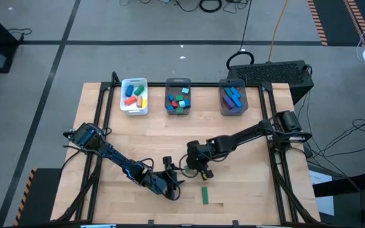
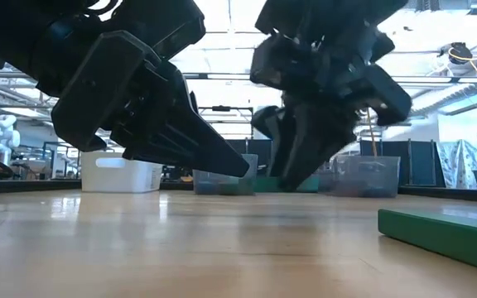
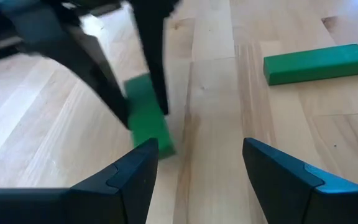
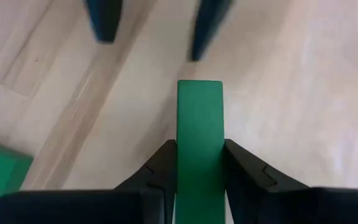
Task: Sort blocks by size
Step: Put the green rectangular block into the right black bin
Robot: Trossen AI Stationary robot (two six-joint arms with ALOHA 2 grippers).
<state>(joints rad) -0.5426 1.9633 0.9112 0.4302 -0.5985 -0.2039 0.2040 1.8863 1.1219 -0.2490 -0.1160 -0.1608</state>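
Observation:
A long green block [image 4: 199,118] is between the fingers of my right gripper [image 4: 199,149], which is shut on it near the table's middle front [image 1: 198,170]. Just to its near left, my left gripper [image 3: 197,155] stands open and low over the table [image 1: 173,187], pointing at that block [image 3: 146,118] and touching nothing. A green bar [image 1: 204,195] of about the same length lies flat on the wood near the front edge, also seen as the green bar [image 3: 319,62] in the left wrist view and the green bar [image 2: 450,236] in the low view. My right gripper pinches the green block's two long side faces [image 4: 199,155] between its two fingers. The fingers [image 3: 101,71] come slanting down from above and stand across the block, whose free end [image 4: 199,87] sticks out past the fingertips. I cannot tell whether it touches the wood.
Along the far edge stand a white tray [image 1: 135,107] with red, orange, yellow and blue blocks, a grey bin [image 1: 178,81] with several small blocks, and a grey bin [image 1: 233,111] with blue and purple bars. Bare wood lies between them and the grippers.

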